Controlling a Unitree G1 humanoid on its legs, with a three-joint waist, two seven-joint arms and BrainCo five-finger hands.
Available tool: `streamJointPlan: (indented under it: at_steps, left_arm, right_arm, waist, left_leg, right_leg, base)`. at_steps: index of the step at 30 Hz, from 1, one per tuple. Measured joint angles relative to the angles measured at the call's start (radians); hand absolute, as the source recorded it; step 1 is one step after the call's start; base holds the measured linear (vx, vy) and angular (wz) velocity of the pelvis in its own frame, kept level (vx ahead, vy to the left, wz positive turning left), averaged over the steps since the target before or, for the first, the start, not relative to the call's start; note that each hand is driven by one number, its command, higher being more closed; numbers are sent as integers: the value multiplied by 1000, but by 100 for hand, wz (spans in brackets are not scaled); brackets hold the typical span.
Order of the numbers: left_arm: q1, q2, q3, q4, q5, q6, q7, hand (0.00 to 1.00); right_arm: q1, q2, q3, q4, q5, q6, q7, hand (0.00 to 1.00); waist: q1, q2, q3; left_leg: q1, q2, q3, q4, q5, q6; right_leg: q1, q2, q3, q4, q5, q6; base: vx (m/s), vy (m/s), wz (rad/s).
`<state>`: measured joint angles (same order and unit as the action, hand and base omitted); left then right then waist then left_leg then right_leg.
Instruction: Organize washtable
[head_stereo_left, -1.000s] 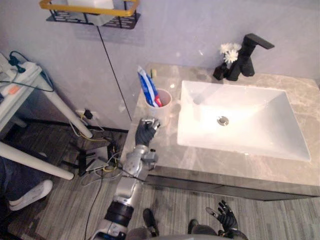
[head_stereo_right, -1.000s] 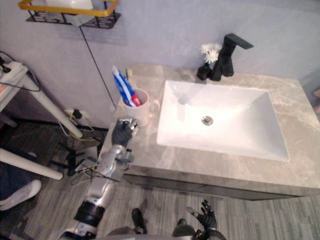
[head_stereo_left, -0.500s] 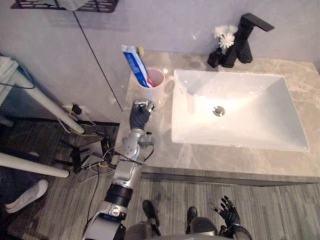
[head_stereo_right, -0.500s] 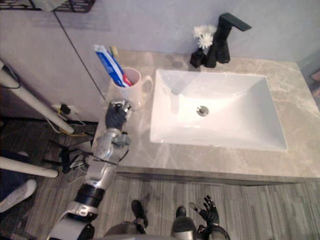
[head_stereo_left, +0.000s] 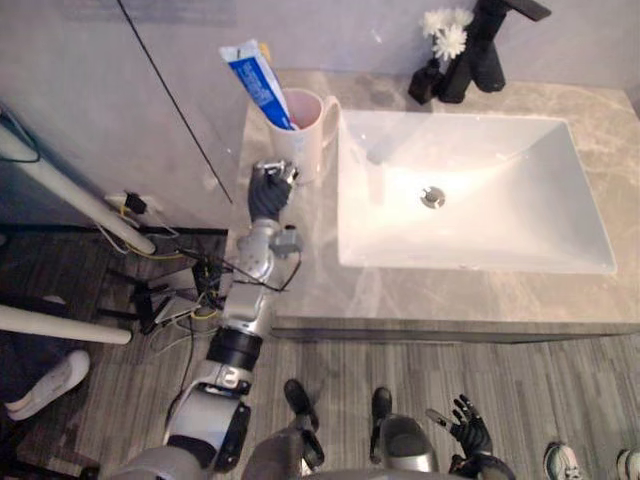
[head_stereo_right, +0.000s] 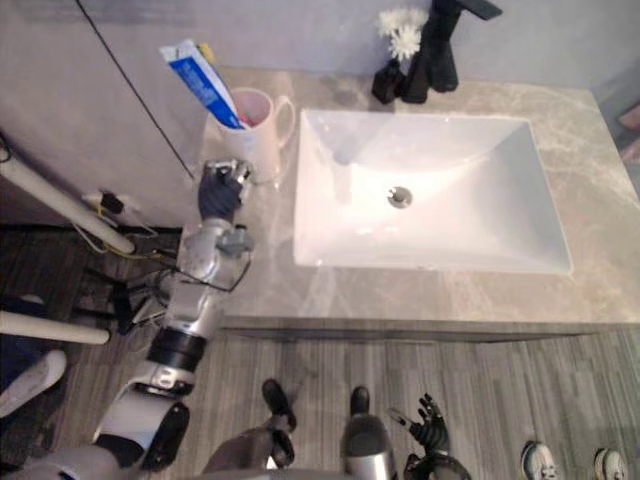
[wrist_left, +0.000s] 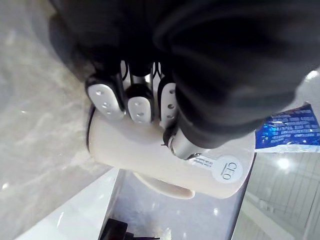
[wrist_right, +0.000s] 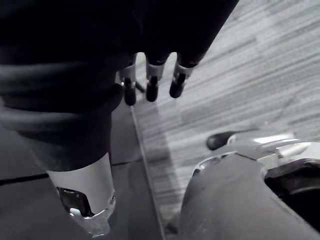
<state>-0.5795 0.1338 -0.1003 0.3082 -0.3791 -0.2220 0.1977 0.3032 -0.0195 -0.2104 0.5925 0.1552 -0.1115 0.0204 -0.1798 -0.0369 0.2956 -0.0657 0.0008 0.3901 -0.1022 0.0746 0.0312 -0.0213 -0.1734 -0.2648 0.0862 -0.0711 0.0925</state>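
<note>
Marble-grey worktop (head_stereo_left: 450, 300) carries a white sink (head_stereo_left: 520, 225), and at the sink's 9 o'clock, near the wall, stands the cream mug (head_stereo_left: 308, 135) with a blue toothpaste tube (head_stereo_left: 255, 82) leaning out toward 10 o'clock. At the mug's 7 o'clock the left robot hand (head_stereo_left: 267, 195) has its fingers (wrist_left: 137, 107) curled onto the mug's lower wall, thumb laid against the same wall (the mug stands upright on the worktop). Down over the wooden floor (head_stereo_left: 560, 390) at 6 o'clock, the right robot hand (head_stereo_left: 470, 437) hangs with fingers spread and holds nothing; a black faucet (head_stereo_left: 485, 50) and white flowers (head_stereo_left: 442, 30) stand at the sink's 12 o'clock.
</note>
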Motion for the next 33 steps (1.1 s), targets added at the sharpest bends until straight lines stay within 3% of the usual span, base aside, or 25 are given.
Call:
streamJointPlan:
  at_steps: [13, 25, 33]
  left_arm:
    - [-182, 50, 74, 111, -24, 1, 30, 100]
    - [-196, 45, 69, 112, -42, 0, 44, 100]
    - [-29, 46, 2, -195, 1, -2, -8, 100]
  right_arm:
    - [4, -1, 0, -31, 1, -1, 0, 0]
    - [5, -1, 2, -61, 1, -2, -1, 0]
    - [10, -1, 16, -21, 1, -2, 6, 0]
  waist:
    - [1, -14, 57]
    - [0, -21, 72]
    - [3, -2, 78]
  left_leg:
    - [-10, -3, 14, 6, 6, 9]
    - [5, -6, 7, 7, 11, 16]
    - [29, -9, -37, 6, 11, 16]
  right_leg:
    - [-16, -2, 18, -1, 12, 1]
    - [2, -4, 16, 0, 12, 1]
    - [51, -4, -32, -6, 11, 1]
  base:
    - [18, 5, -4]
    - [23, -5, 2]
    - [29, -7, 15]
